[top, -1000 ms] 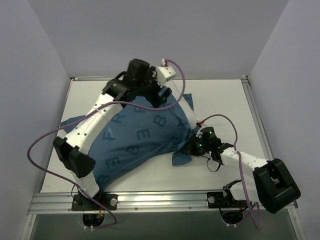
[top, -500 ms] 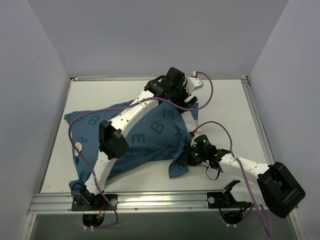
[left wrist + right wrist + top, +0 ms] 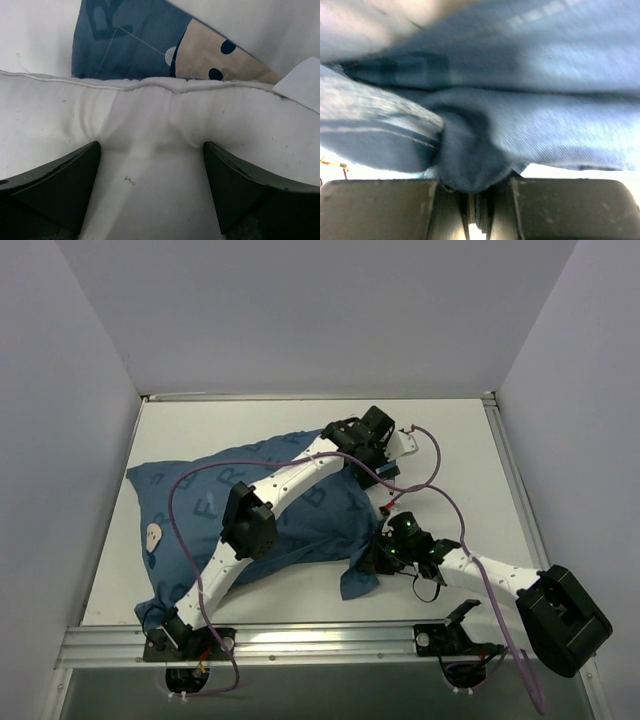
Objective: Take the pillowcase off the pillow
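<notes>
The dark blue lettered pillowcase (image 3: 200, 510) lies across the table from the left side to the right middle. My left arm reaches over it, and the left gripper (image 3: 381, 462) sits at its far right end. In the left wrist view that gripper (image 3: 150, 177) is open, and the white pillow's (image 3: 160, 120) seamed edge lies between the dark fingers (image 3: 55, 187). Blue pillowcase (image 3: 125, 40) with a mouse face shows behind the seam. My right gripper (image 3: 385, 552) is shut on a bunched fold of pillowcase (image 3: 470, 160) at its near right corner.
White walls close in the table (image 3: 450, 450) on the left, back and right. An aluminium rail (image 3: 320, 640) runs along the near edge by the arm bases. Purple cables (image 3: 180, 510) loop over the fabric and beside the right arm.
My left arm has swung from the back middle to the right end of the pillowcase and its jaws have opened wider. The fabric has spread out to the left. The right gripper keeps its hold.
</notes>
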Robot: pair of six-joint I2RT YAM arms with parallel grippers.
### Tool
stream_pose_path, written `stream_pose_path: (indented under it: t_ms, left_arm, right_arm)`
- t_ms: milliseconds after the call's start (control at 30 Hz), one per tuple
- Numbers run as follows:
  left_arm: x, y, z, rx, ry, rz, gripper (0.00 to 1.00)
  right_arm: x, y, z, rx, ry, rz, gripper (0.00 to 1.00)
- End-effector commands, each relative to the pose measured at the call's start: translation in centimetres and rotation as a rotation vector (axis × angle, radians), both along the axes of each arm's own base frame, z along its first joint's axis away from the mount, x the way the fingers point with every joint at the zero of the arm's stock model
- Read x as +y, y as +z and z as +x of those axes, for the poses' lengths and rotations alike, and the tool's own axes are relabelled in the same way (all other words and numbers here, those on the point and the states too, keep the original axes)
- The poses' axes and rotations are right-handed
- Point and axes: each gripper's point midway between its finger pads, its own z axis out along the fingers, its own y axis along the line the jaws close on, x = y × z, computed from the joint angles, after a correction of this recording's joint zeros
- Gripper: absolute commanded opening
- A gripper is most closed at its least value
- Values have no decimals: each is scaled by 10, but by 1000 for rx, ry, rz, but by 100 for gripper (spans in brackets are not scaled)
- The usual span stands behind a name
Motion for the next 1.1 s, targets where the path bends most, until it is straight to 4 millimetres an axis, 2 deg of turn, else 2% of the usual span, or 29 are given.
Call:
stream_pose_path:
  t_ms: [0,67,100,133,167,200,233,267,300,367,400,433,467,500,567,600,667,700,767,800,833,867,900,1000,1033,1067]
  left_arm:
    - [60,-30,5,-8,65,267,94]
    - [71,-38,3,27,75,298,94]
    - [72,-41,0,56,67,289,98]
    - [77,-42,0,71,67,288,84]
    - [81,-48,-5,97,60,301,62]
    - [81,-42,-7,97,57,286,30]
    - [82,-40,-9,102,52,279,3]
    - [86,-41,-8,103,75,271,2]
    - [87,-21,-7,78,84,229,2]
    - [90,3,5,42,126,134,2]
    - [96,31,4,14,138,79,2]
    - [94,48,9,-12,140,9,2]
    - [105,66,17,-42,169,-35,2]
    - [115,94,13,-83,178,-82,2]
    - [126,124,16,-146,185,-139,2]
    - [139,151,13,-191,199,-176,2]
    - [151,166,6,-204,196,-207,2]
    - [163,187,1,-234,207,-241,2]
    - [172,202,-7,-237,195,-282,2]
    - [176,221,-18,-253,176,-329,2]
    - [184,226,-19,-254,186,-340,2]
    - [190,244,-27,-273,191,-377,2]
    - [193,252,-30,-272,190,-402,2]
    - [229,278,-28,-322,248,-438,2]
    - [253,283,-19,-353,303,-436,2]
    - [269,288,-16,-378,329,-433,2]
  right_arm:
    - [-2,2,0,-7,9,-29,0]
    - [-2,7,5,-28,2,-29,0]
    - [-3,7,5,-29,-3,-36,0]
    - [-6,10,10,-46,-22,-49,0]
    - [-7,14,13,-62,-36,-50,0]
    - [-11,15,14,-66,-49,-63,0]
    - [-13,17,16,-76,-64,-69,0]
    - [-16,22,21,-98,-86,-71,0]
    - [-22,23,24,-97,-112,-77,0]
    - [-33,26,28,-97,-153,-75,0]
    - [-46,27,37,-102,-202,-75,0]
    - [-52,28,41,-101,-224,-73,0]
    - [-57,32,45,-114,-247,-57,0]
    - [-67,34,51,-111,-278,-41,0]
    - [-75,36,57,-114,-309,-36,0]
    - [-76,38,58,-111,-313,-25,0]
    - [-83,35,61,-97,-329,-26,0]
    - [-83,35,62,-91,-330,-23,0]
    - [-85,33,64,-87,-337,-21,0]
    - [-85,33,65,-87,-337,-17,0]
    - [-84,32,65,-80,-335,-6,0]
    - [-87,31,68,-81,-348,3,0]
    - [-88,29,67,-72,-353,9,0]
    - [-94,25,68,-48,-375,28,0]
    - [-95,25,69,-46,-381,33,0]
    - [-98,25,69,-39,-392,47,0]
